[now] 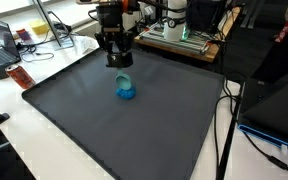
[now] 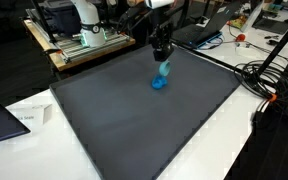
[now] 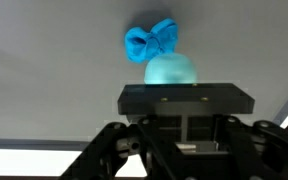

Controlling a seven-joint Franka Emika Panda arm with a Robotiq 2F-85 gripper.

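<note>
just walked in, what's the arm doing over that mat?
The arm's gripper hangs over the dark grey mat, shut on a pale teal object above a blue bundle. The brighter, knotted bundle sits at mat level, and whether it touches the mat is hard to tell. Benches with equipment stand behind.

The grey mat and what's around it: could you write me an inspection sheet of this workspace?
Surface: dark grey mat lying flat on a white table.
Job's things: blue soft object on the mat, pale teal object in the end effector.
Clutter: red item beside the mat's corner.
Grippers: end effector shut, seemingly pinching the pale teal object.
Cables: black cables along the mat's edge.
Surroundings: bench with equipment behind.
</note>
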